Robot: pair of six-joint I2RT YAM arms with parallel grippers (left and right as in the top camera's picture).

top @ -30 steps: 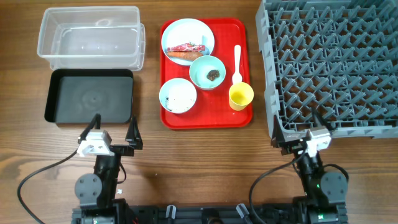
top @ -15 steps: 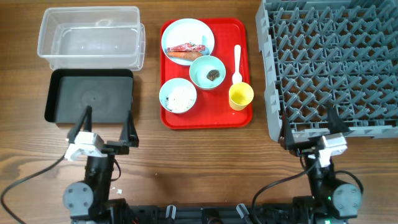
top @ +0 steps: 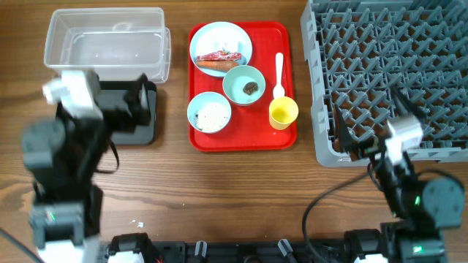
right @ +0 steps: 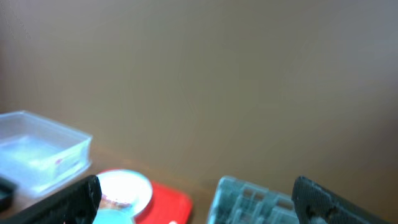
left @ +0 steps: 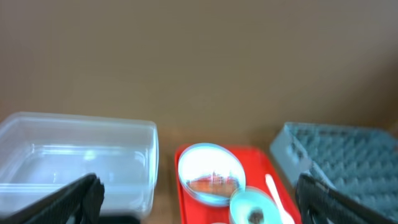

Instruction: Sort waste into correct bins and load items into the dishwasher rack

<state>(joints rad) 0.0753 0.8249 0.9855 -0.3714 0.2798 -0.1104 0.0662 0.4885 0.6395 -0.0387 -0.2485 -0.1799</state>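
Observation:
A pale blue plate (top: 221, 40) on the red tray holds the red-and-white wrapper (top: 219, 55) and carrot (top: 213, 65). One pale blue bowl (top: 243, 85) holds the dark lump (top: 251, 88); the other (top: 209, 112) holds white rice. The yellow cup (top: 283, 113) and white spoon (top: 278, 73) lie beside them. I cannot make out the tissue. The clear tub (top: 106, 44) is far left; the black tray (top: 146, 134) is mostly hidden by my left arm. My left gripper (top: 137, 104) (left: 199, 202) is open and empty above it. My right gripper (top: 373, 126) (right: 199, 202) is open and empty at the rack's (top: 387, 58) front edge.
The flat red serving tray (top: 201, 139) sits mid-table between the bins and the grey rack. The left wrist view shows the tub (left: 74, 155), plate (left: 210, 174) and rack (left: 342, 155) ahead. Both wrist views are blurred. Cables trail behind both arms near the front edge.
Both arms have risen from the table's front edge. The left one moved up over the black tray, the right one rose toward the rack's front edge. Both grippers stay open.

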